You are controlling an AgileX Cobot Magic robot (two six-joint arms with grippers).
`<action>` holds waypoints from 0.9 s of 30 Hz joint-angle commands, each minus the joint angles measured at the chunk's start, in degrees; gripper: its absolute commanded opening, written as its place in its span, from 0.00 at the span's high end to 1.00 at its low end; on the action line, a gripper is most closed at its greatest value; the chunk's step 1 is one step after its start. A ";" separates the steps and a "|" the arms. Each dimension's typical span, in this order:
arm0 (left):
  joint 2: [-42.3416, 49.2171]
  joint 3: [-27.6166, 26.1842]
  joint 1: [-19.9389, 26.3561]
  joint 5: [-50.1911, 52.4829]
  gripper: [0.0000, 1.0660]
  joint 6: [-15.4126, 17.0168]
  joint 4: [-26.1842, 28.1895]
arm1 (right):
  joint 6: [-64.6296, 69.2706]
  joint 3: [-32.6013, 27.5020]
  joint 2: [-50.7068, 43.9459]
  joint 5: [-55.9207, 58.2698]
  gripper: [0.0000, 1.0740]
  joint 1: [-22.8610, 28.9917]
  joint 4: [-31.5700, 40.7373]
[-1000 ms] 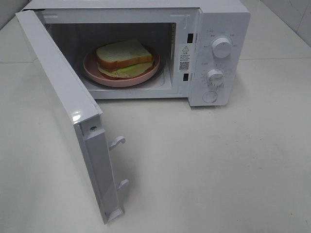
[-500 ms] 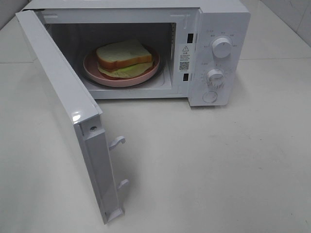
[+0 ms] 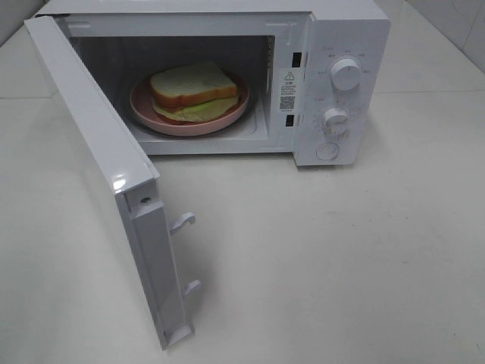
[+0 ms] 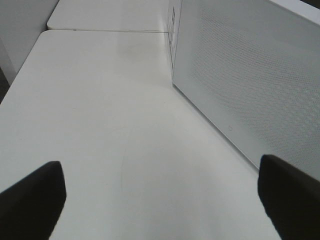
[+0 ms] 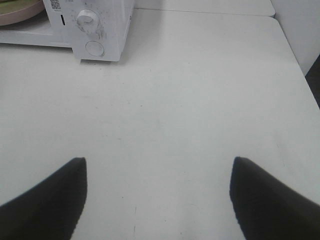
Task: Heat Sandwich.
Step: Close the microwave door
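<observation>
Sandwich (image 3: 193, 89) is already loaded; notes run near to far. Left hand (image 4: 160, 197): fingers spread wide, empty, low over the worktop (image 3: 341, 250) toward its left edge, with the outer mesh face of the microwave door (image 3: 91, 144) just beside it. Right hand (image 5: 159, 197): also wide and empty, over the front-right of the worktop, facing the control panel from well apart. Door stands fully open, hinged on the left, swung out toward the front edge. Behind it, at the back edge, is the microwave (image 3: 356, 30). Its cavity holds a pink plate (image 3: 137, 105) with the sandwich lying flat on it, broad side across the opening. Judgement: loading is done. Closing the door comes next, and the left arm is nearer. Then upper knob (image 3: 346, 74) and lower knob (image 3: 336, 120), right arm nearer.
</observation>
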State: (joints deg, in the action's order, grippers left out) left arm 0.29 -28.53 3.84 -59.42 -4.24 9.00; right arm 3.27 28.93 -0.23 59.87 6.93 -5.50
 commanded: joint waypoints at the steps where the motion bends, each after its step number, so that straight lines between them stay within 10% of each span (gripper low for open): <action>1: -1.09 -1.60 -0.06 2.18 0.08 0.46 0.69 | -0.34 0.00 -1.49 -0.34 0.29 -0.34 -0.17; 9: -7.96 -1.89 -0.06 5.27 0.15 0.11 0.69 | -0.34 0.00 -1.49 -0.34 0.29 -0.34 -0.17; 27: -23.89 0.97 -0.06 21.66 1.00 0.17 0.63 | -0.34 0.00 -1.49 -0.34 0.29 -0.34 -0.17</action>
State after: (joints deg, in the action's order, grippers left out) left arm -23.43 -27.79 3.84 -39.53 -4.30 9.11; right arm 3.27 28.93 -0.23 59.87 6.93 -5.50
